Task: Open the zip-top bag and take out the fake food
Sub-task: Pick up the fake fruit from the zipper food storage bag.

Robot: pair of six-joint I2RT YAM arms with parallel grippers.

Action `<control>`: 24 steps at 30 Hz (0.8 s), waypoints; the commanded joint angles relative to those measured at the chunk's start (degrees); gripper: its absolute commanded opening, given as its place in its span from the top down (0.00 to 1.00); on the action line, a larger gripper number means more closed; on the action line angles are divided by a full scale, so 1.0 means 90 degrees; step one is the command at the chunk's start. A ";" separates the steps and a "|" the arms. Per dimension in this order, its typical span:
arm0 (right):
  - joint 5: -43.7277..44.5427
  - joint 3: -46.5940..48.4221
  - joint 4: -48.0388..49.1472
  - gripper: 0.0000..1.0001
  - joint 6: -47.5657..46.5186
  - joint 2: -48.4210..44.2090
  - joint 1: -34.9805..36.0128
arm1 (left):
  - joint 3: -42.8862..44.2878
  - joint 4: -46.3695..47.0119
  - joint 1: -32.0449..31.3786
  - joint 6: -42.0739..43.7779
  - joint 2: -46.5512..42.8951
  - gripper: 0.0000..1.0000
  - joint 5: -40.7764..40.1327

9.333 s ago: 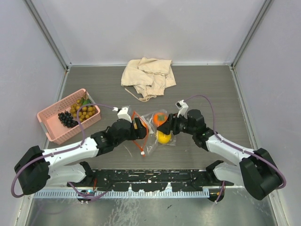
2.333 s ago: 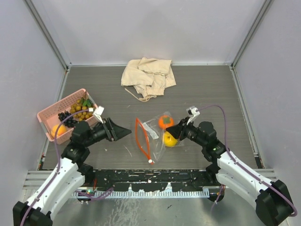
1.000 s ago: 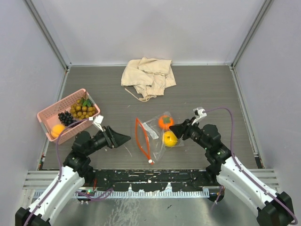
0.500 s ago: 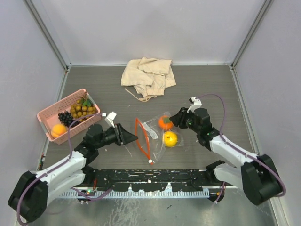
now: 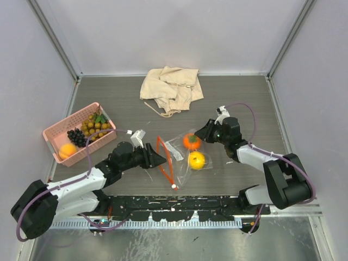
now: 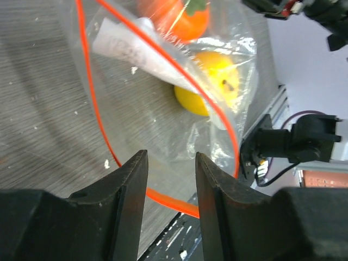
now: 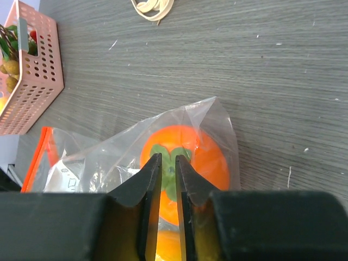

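The zip-top bag [image 5: 179, 155] lies mid-table, its orange-red zip strip [image 5: 165, 160] gaping in a loop. Inside are an orange fruit [image 5: 190, 141] and a yellow lemon [image 5: 196, 160]. My left gripper [image 5: 160, 159] is open at the zip edge. In the left wrist view [image 6: 169, 159] the strip [image 6: 163, 198] runs between its fingertips, with the lemon [image 6: 217, 81] beyond. My right gripper [image 5: 199, 135] is closing, its tips at the orange fruit's far side. In the right wrist view [image 7: 168, 159] it hovers over the fruit [image 7: 217, 163] and its green calyx, through the plastic [image 7: 217, 117].
A pink mesh basket [image 5: 54, 142] at the left holds a tan berry cluster [image 5: 95, 126], dark grapes [image 5: 78, 136] and an orange fruit [image 5: 67, 150]. A beige cloth [image 5: 171, 86] lies at the back. A paper slip [image 6: 130, 51] sits inside the bag.
My left gripper has moved only a little, at the bag's zip edge. My right gripper has swung toward the back of the table, to the orange fruit. The bag has not moved.
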 commanded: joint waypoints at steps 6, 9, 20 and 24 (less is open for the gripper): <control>-0.0380 0.0156 0.0438 0.81 0.0005 0.0252 -0.0014 | 0.0437 0.0546 -0.0230 0.0101 0.0850 0.53 -0.0230; -0.0439 0.0031 0.0604 0.82 0.0089 0.0337 -0.0015 | 0.0487 0.0752 -0.0283 0.0059 0.1151 0.49 -0.0249; -0.0883 -0.0312 0.0923 0.93 0.0139 0.0503 -0.0002 | 0.0601 0.1565 -0.0378 -0.0105 0.2142 0.36 -0.0318; -0.1037 -0.0366 0.0961 0.96 0.0109 0.0510 0.0011 | 0.0671 0.1817 -0.0410 -0.0172 0.2452 0.35 -0.0373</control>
